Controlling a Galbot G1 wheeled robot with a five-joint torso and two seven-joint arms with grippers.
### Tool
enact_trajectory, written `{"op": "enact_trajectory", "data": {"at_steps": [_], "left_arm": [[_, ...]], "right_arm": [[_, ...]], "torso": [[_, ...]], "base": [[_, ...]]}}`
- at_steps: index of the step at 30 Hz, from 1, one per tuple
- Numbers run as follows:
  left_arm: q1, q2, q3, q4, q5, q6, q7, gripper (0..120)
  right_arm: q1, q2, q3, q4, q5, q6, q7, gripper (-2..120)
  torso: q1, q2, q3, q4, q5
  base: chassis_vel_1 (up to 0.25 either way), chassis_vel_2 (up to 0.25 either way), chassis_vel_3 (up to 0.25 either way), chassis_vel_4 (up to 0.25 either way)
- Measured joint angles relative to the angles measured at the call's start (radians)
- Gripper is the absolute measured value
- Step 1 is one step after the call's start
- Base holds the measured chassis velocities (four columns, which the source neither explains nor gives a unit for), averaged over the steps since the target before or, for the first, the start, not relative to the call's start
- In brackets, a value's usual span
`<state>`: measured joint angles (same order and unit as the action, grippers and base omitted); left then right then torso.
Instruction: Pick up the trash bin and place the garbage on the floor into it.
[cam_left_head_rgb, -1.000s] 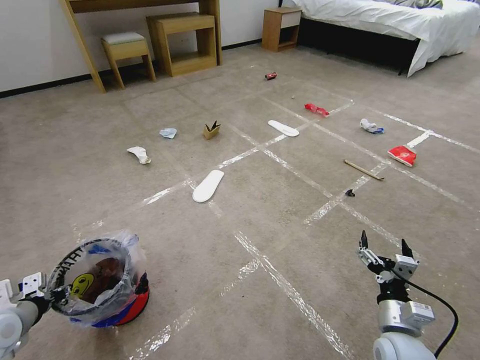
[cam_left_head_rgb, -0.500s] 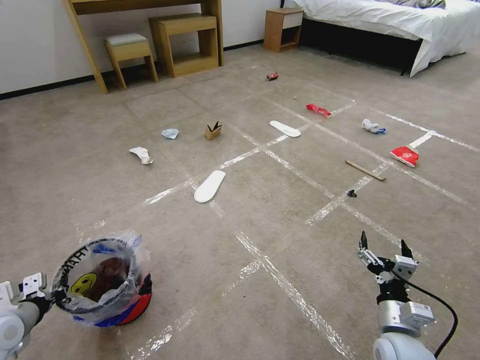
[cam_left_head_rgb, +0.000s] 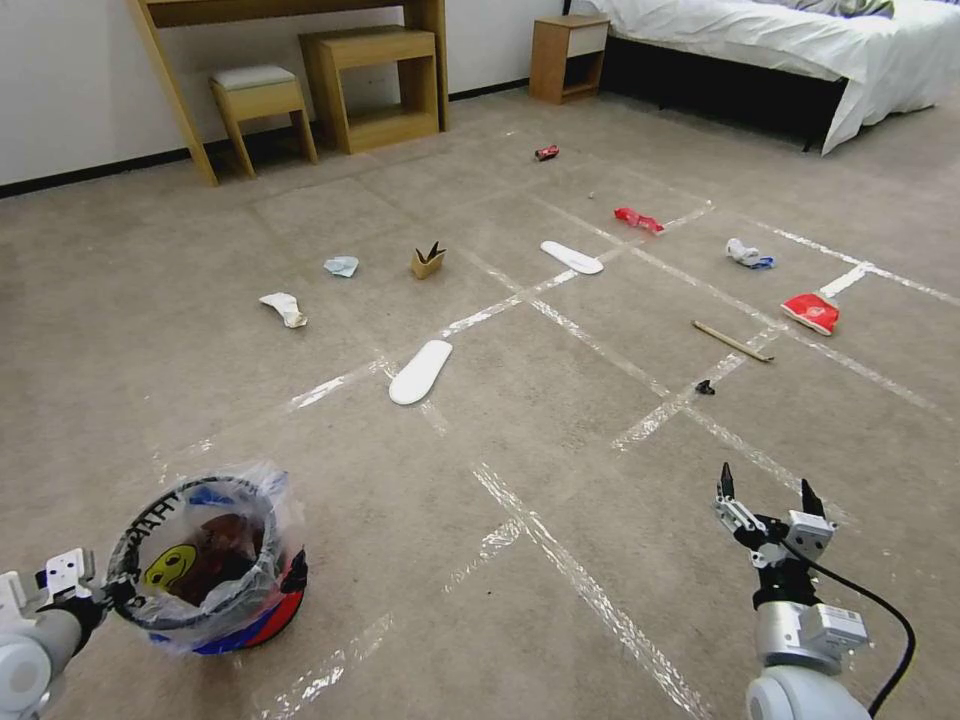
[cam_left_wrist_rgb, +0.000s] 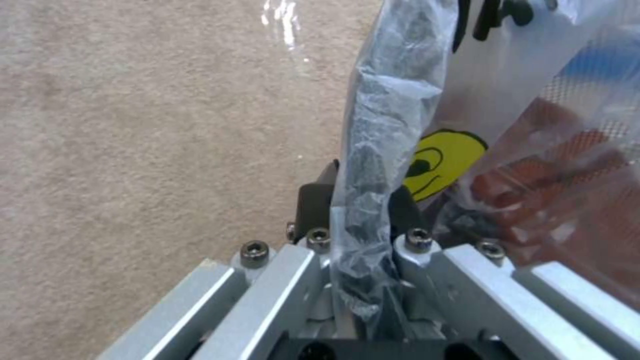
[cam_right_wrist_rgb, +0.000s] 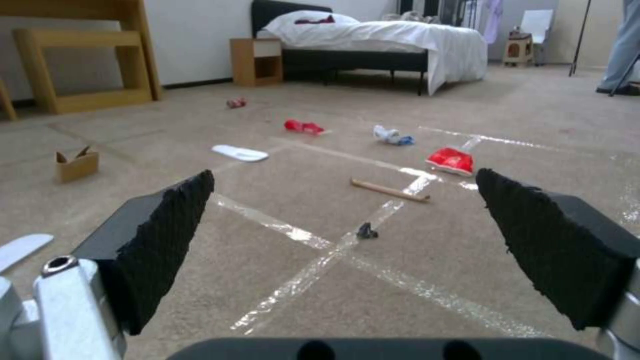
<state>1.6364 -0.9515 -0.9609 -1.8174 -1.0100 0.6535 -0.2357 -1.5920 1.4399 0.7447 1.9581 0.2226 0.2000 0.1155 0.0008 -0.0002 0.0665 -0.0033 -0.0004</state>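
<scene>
While left claw (cam_left_head_rgb: 100, 592) pinches bin (cam_left_head_rgb: 205, 565) rim at lower left of frame, right claw (cam_left_head_rgb: 765, 495) hangs spread at lower right; small black scrap (cam_left_head_rgb: 705, 387) lies just up-frame of it, stick (cam_left_head_rgb: 730, 341) beyond, long axis slanting across tape; right arm nearer

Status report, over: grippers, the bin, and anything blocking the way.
Left gripper shut on the trash bin rim. Right gripper open, empty, raised above the floor. Garbage scattered ahead, nearest a white slipper. Path unobstructed.
</scene>
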Motion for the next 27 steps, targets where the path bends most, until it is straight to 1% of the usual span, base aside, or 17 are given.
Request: {"op": "enact_trajectory", "data": {"at_steps": [2, 4, 6, 8, 9, 12, 13, 15, 17, 21, 22, 24, 27], "left_arm": [[0.002, -0.001, -0.004, -0.011, -0.005, 0.001, 0.000, 2], [0.009, -0.003, -0.014, -0.038, -0.017, 0.006, -0.001, 1], [0.010, -0.004, -0.016, -0.045, -0.020, 0.009, -0.001, 1], [0.013, -0.008, -0.027, -0.067, -0.031, 0.016, -0.002, 1], [0.013, -0.008, -0.027, -0.067, -0.031, 0.016, -0.002, 1], [0.015, -0.014, -0.052, -0.102, -0.052, 0.021, -0.014, 1], [0.015, -0.014, -0.052, -0.102, -0.052, 0.021, -0.014, 1], [0.022, -0.015, -0.069, -0.129, -0.062, 0.025, -0.019, 1], [0.025, -0.015, -0.074, -0.136, -0.063, 0.025, -0.019, 1], [0.039, -0.009, -0.107, -0.167, -0.077, 0.032, -0.030, 1], [0.039, -0.009, -0.107, -0.167, -0.077, 0.032, -0.030, 1], [0.045, -0.004, -0.123, -0.175, -0.085, 0.034, -0.036, 1], [0.050, -0.002, -0.135, -0.180, -0.090, 0.036, -0.038, 1]], "right_arm": [[0.000, -0.002, 0.001, 0.000, 0.002, -0.001, 0.000, 100], [0.001, -0.005, 0.003, -0.001, 0.005, -0.001, 0.000, 100], [0.001, -0.005, 0.003, -0.001, 0.005, -0.001, 0.001, 100], [0.002, -0.006, 0.004, -0.003, 0.007, -0.001, 0.001, 100], [0.002, -0.006, 0.004, -0.003, 0.007, -0.001, 0.001, 100], [0.005, -0.009, 0.005, -0.010, 0.008, -0.001, 0.001, 100], [0.005, -0.009, 0.005, -0.010, 0.008, -0.001, 0.001, 100], [0.007, -0.011, 0.005, -0.015, 0.014, -0.001, 0.001, 100], [0.007, -0.012, 0.004, -0.015, 0.018, -0.001, 0.001, 100], [0.014, -0.016, 0.006, -0.023, 0.026, 0.002, -0.001, 100], [0.014, -0.016, 0.006, -0.023, 0.026, 0.002, -0.001, 100], [0.017, -0.019, 0.009, -0.023, 0.027, 0.002, -0.002, 100], [0.020, -0.023, 0.013, -0.024, 0.030, 0.002, -0.002, 100]], "torso": [[0.000, 0.000, 0.000, -0.0002, -0.0005], [0.000, 0.000, 0.000, -0.0005, -0.0008], [0.000, 0.000, 0.000, -0.0005, -0.0008], [0.000, 0.000, 0.000, -0.0006, -0.0004], [0.000, 0.000, 0.000, -0.0006, -0.0004], [0.000, 0.000, 0.000, -0.0003, 0.0008], [0.000, 0.000, 0.000, -0.0003, 0.0008], [0.000, 0.000, 0.000, -0.0001, 0.0010], [0.000, 0.000, 0.000, 0.0000, 0.0011], [0.000, 0.000, 0.000, 0.0002, 0.0015], [0.000, 0.000, 0.000, 0.0002, 0.0015], [0.000, 0.000, 0.000, 0.0003, 0.0016], [0.000, 0.000, 0.000, 0.0003, 0.0016]], "base": [[0.000, 0.000, 0.000, 0.000], [0.000, 0.000, 0.000, 0.000], [0.000, 0.000, 0.000, 0.000], [0.000, 0.000, 0.000, 0.000], [0.000, 0.000, 0.000, 0.000], [0.000, 0.000, 0.000, 0.000], [0.000, 0.000, 0.000, 0.000], [0.000, 0.000, 0.000, 0.000], [0.000, 0.000, 0.000, 0.000], [0.000, 0.000, 0.000, 0.000], [0.000, 0.000, 0.000, 0.000], [0.000, 0.000, 0.000, 0.000], [0.000, 0.000, 0.000, 0.000]]}}
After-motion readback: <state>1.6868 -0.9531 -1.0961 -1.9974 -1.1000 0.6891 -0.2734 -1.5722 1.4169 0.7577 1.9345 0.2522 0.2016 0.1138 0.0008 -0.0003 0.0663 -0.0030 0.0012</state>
